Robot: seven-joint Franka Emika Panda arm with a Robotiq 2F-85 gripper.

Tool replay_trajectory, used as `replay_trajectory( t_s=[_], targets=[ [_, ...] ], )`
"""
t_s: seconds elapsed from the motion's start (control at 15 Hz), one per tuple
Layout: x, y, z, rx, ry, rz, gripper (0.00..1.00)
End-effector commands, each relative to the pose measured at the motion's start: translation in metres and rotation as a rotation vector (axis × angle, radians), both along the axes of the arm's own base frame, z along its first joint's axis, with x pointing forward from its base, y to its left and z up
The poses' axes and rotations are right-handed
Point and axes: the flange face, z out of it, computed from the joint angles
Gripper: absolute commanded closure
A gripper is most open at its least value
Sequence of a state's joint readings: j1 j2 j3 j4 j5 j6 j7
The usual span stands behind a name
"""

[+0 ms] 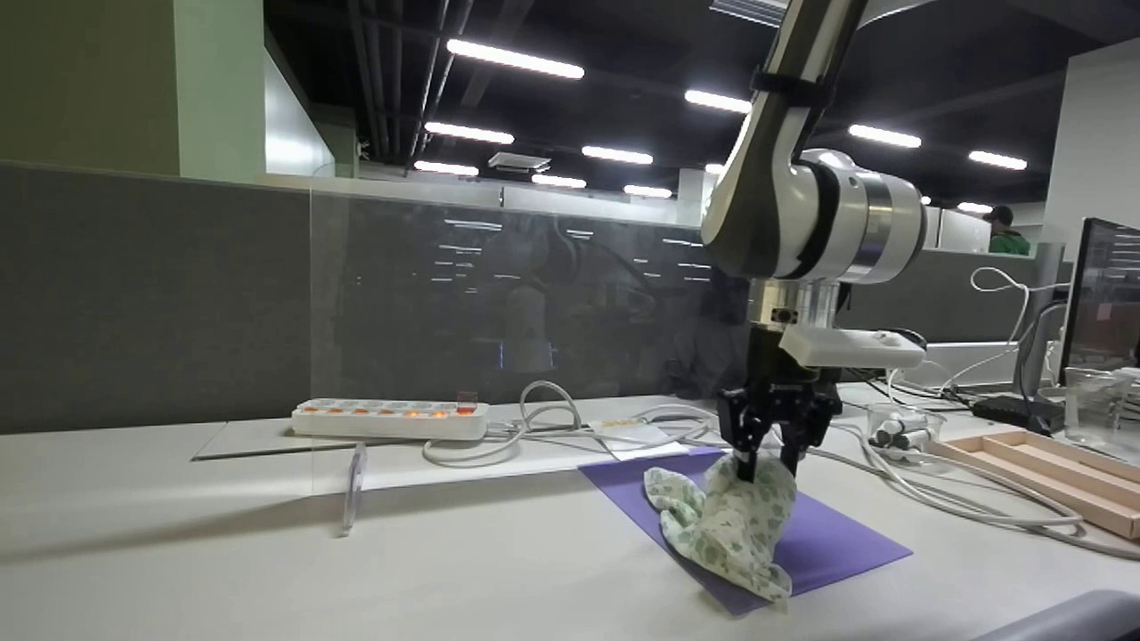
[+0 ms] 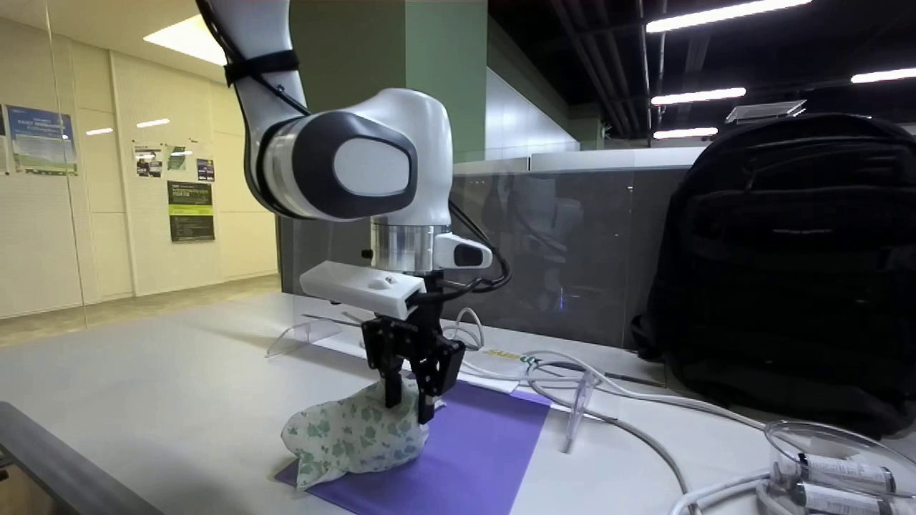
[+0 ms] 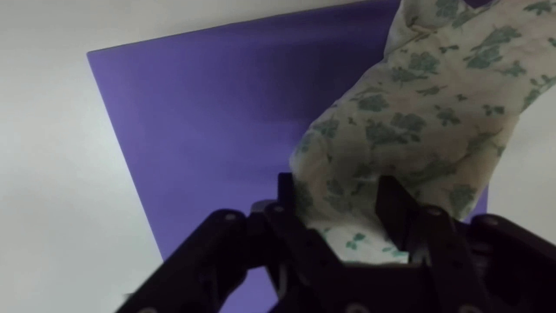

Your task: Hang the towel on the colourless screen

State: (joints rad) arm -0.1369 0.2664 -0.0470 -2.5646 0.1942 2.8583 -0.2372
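Observation:
The towel, white with green leaf prints, lies bunched on a purple sheet [image 1: 846,543] in both exterior views [image 1: 735,534] [image 2: 358,433]. It also fills the right half of the wrist view [image 3: 417,126]. My gripper [image 1: 769,467] points down over the towel's raised peak, and it shows in an exterior view [image 2: 409,408] too. In the wrist view its fingers [image 3: 334,187] stand apart with towel cloth between them; a firm pinch does not show. The colourless screen [image 1: 401,312] is a clear upright panel on clear feet [image 1: 354,490], behind the towel, also in an exterior view [image 2: 558,250].
A lit power strip [image 1: 392,420] and white cables [image 1: 534,427] lie behind the screen. A clear cup of small cylinders [image 1: 904,432], a tan divided tray [image 1: 1051,476] and a monitor [image 1: 1104,303] stand beside the sheet. A black backpack [image 2: 787,272] stands at the back.

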Motion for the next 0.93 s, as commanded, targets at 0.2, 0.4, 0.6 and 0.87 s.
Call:
replay_trajectory(
  t_s=[0.2, 0.4, 0.6, 0.87],
  targets=[
    [0.016, 0.001, 0.019, -0.005, -0.03, 0.026, 0.95],
    [0.027, 0.004, 0.053, -0.013, -0.04, 0.064, 1.0],
    [0.044, 0.016, 0.118, -0.024, -0.081, 0.111, 0.99],
    [0.072, 0.028, 0.219, -0.073, -0.257, 0.072, 0.99]
  ],
)
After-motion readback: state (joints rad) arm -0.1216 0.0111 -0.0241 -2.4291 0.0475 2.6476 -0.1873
